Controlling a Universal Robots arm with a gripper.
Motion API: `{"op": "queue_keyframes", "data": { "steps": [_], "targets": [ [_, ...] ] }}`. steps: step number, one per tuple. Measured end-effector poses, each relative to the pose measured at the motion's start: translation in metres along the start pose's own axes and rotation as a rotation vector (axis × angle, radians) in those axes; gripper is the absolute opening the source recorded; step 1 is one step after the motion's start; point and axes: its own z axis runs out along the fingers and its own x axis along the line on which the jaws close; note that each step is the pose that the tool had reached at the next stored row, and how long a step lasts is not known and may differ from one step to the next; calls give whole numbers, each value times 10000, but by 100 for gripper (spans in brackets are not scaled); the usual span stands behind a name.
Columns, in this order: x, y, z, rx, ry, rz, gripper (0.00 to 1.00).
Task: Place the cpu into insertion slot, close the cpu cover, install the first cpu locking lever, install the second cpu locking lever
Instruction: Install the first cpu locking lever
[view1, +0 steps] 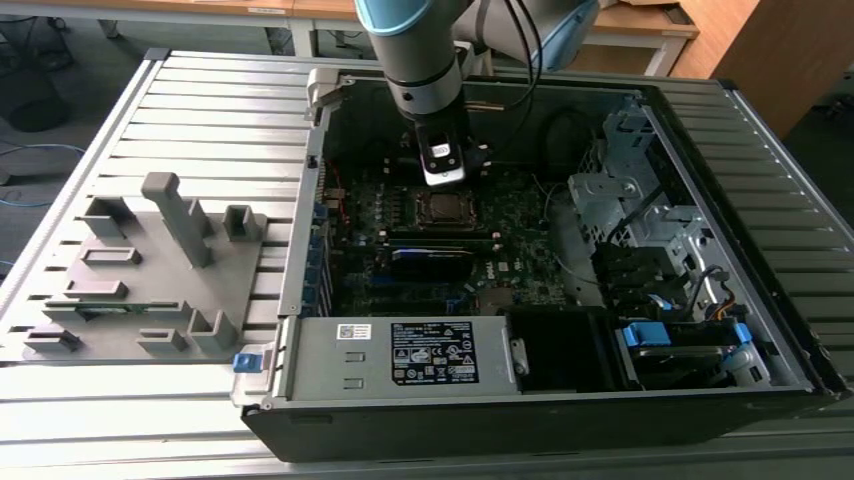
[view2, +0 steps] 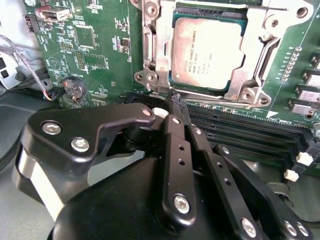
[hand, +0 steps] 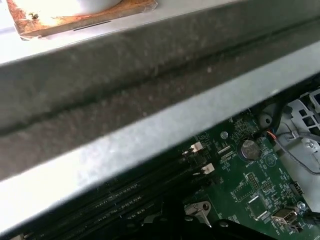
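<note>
Inside the open black computer case (view1: 747, 300), the silvery-grey square cpu (view2: 209, 49) is seated in the metal-rimmed insertion slot (view2: 150, 75) on the green motherboard (view2: 100, 45). The black gripper (view2: 175, 100) is poised beside the slot's edge (fingers pressed together, holding nothing).

The arm (view1: 416, 55) is silver-grey with a light-blue joint cap and a black cable alongside; the gripper (view2: 175, 107) is black, its linkage bars studded with silver screws (several per bar).
</note>
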Motion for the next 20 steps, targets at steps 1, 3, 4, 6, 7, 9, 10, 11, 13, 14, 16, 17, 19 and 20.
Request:
{"op": "queue_keyframes", "data": {
  "steps": [1,3,4,6,7,9,10,11,13,14,16,17,19,20],
  "targets": [
    [0,-3,5,-3,-7,-1,11],
    [1,-9,12,-11,-14,-3,11],
    [1,-10,16,-13,-18,-3,11],
    [2,-13,22,-18,-28,-6,11],
    [3,-13,33,-34,-37,-6,11],
    [4,-15,36,-26,-36,-7,11],
    [4,-15,35,-25,-34,-7,11],
    [4,-16,35,-41,-27,1,11],
    [4,-15,32,-84,-6,17,11],
    [2,-11,26,-100,-4,20,11],
    [-6,-2,-7,-103,-2,21,11],
    [-11,5,-33,-99,0,20,11],
    [-22,22,-88,-101,0,21,11],
    [-29,31,-117,-101,0,21,11]
  ]
}}
